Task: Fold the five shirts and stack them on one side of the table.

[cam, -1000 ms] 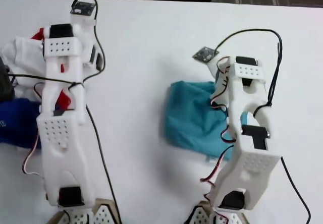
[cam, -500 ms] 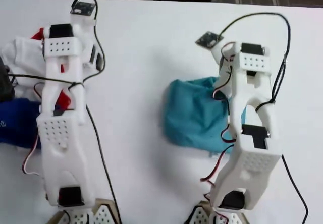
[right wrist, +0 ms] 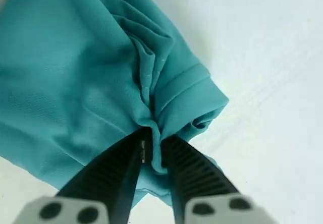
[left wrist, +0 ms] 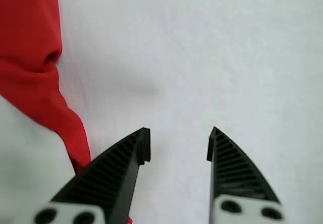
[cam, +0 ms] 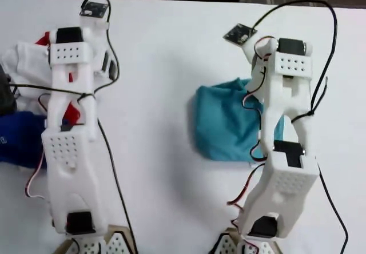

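A teal shirt (cam: 226,125) lies bunched on the white table (cam: 166,42), right of the middle. My right gripper (right wrist: 153,146) is shut on a pinched fold of the teal shirt (right wrist: 75,77) near a hemmed edge. The right arm (cam: 283,122) covers the shirt's right side in the high view. My left gripper (left wrist: 176,146) stands open over bare table beside a red shirt (left wrist: 35,67). At the table's left edge the left arm (cam: 71,111) lies over a pile with a white shirt (cam: 26,59), the red shirt (cam: 71,112) and a blue shirt (cam: 20,137).
Black cables (cam: 114,151) trail from both arms across the table. A dark object (cam: 4,91) sits at the far left edge. Open table surface lies between the two arms and along the far side.
The right arm has moved away from its base and slightly right, dragging the teal shirt with it; the shirt now sits farther right and more gathered. The left arm has stayed still.
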Available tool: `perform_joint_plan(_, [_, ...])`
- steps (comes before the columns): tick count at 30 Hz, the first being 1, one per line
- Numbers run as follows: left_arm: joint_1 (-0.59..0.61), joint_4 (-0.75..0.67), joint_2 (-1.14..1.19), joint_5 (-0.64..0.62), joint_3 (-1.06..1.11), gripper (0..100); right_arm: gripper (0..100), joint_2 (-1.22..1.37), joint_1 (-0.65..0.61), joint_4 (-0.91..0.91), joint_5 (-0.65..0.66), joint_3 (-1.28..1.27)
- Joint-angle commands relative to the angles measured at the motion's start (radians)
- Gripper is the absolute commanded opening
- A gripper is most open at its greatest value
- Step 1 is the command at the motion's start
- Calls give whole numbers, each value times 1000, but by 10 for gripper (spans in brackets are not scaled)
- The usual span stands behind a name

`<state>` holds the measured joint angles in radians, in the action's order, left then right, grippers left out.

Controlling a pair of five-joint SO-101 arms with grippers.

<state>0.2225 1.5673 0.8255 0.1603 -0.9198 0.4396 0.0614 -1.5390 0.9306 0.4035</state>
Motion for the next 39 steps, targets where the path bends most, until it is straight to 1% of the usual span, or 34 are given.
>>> perform_joint_plan(1, [3, -9, -80, 3, -7, 210, 50, -5, 7, 44, -3, -11])
perform_joint_plan(5, [3, -9, -80, 3, -7, 210, 207, -15, -1, 39, -5, -12])
perform_joint_plan(7, [3, -9, -80, 3, -7, 210, 243, -8, -31, 39, -2, -11])
perform_joint_plan(11, [3, -9, -75, 3, -7, 210, 244, 4, -116, 47, -2, -15])
perform_joint_plan(14, [3, -9, -74, 3, -7, 210, 244, 64, -176, 68, 2, -9])
perform_joint_plan(19, [5, -9, -75, 3, -7, 210, 244, 196, -219, 148, -3, 6])
perform_joint_plan(23, [5, -9, -77, 3, -7, 210, 243, 266, -237, 143, -5, 91])
perform_joint_plan(24, [5, -9, -78, 3, -7, 210, 239, 275, -237, 140, -5, 114])
perform_joint_plan(26, [5, -9, -78, 3, -7, 210, 191, 292, -237, 114, -5, 170])
perform_joint_plan(30, [5, -9, -78, 3, -7, 210, 24, 295, -236, 58, -23, 281])
perform_joint_plan(31, [5, -9, -78, 3, -7, 210, 14, 295, -234, 48, -44, 308])
perform_joint_plan(32, [5, -9, -78, 3, -7, 210, 29, 294, -232, 39, -58, 334])
perform_joint_plan(35, [5, -9, -78, 3, -7, 210, 19, 298, -232, 10, -63, 390])
perform_joint_plan(39, [5, -9, -80, 3, -7, 210, 21, 300, -237, 2, -66, 396])
